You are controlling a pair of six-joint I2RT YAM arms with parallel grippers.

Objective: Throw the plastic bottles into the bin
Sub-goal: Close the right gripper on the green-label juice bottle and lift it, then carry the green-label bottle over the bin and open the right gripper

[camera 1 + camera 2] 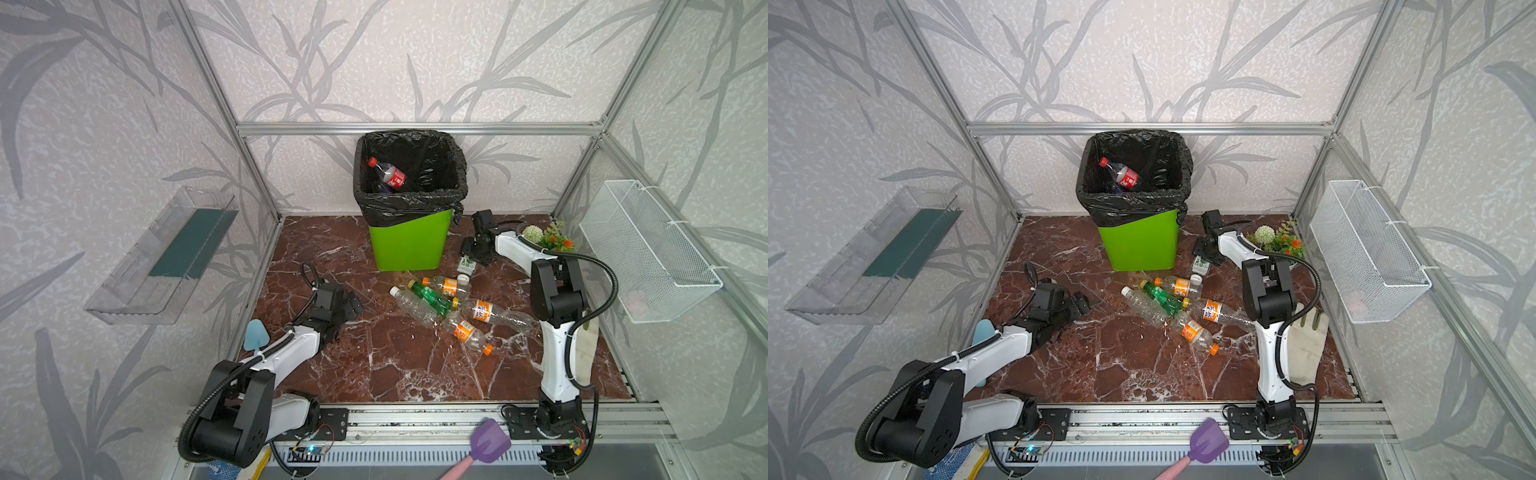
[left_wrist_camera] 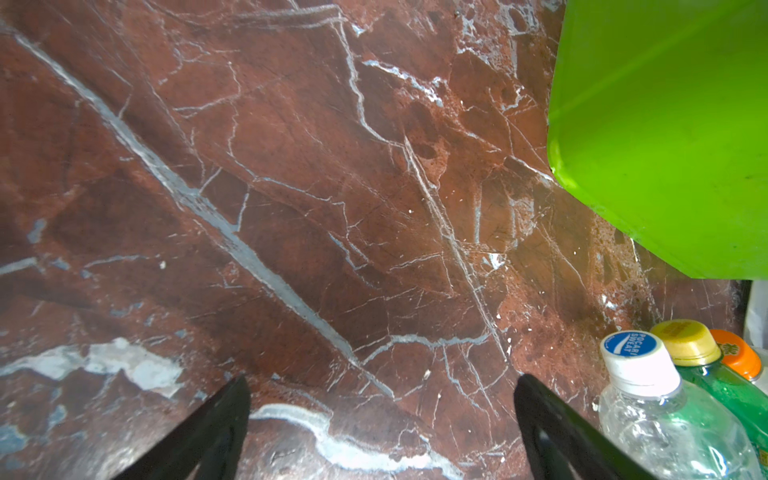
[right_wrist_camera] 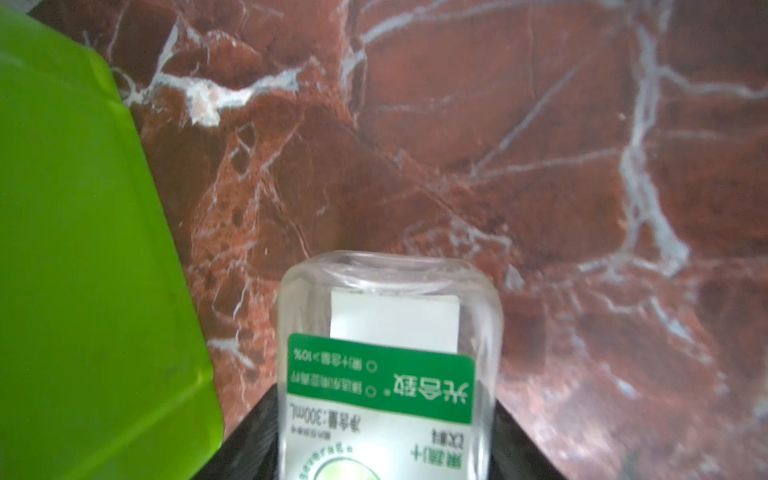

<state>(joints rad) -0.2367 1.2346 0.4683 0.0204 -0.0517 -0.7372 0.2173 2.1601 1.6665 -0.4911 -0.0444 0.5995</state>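
The bin (image 1: 409, 245), lime green with a black bag folded over its rim, stands on the red-brown marbled tabletop (image 1: 374, 365). Just beside the bin's lower right corner, the right gripper (image 1: 473, 257) is clamped on a clear bottle with a green-and-white label (image 3: 386, 374). In the right wrist view its black fingers (image 3: 249, 436) press against both sides of the body, and the bottle's flat base points away from the wrist. Whether the bottle is clear of the tabletop cannot be told. Inside the bin, a red-labelled bottle (image 1: 390, 173) with a red cap lies against the bag. In front of the bin and a little to its right, more bottles lie on their sides in a loose heap: a clear bottle with a white cap (image 1: 411, 305), a green bottle (image 1: 432, 297) alongside it, and three orange-labelled bottles (image 1: 482, 311) touching them. In front of the bin and off to its left, well apart from it, the left gripper (image 2: 382, 380) hangs low over bare tabletop — jaws spread wide, nothing between them, the heap's caps just beside one fingertip.
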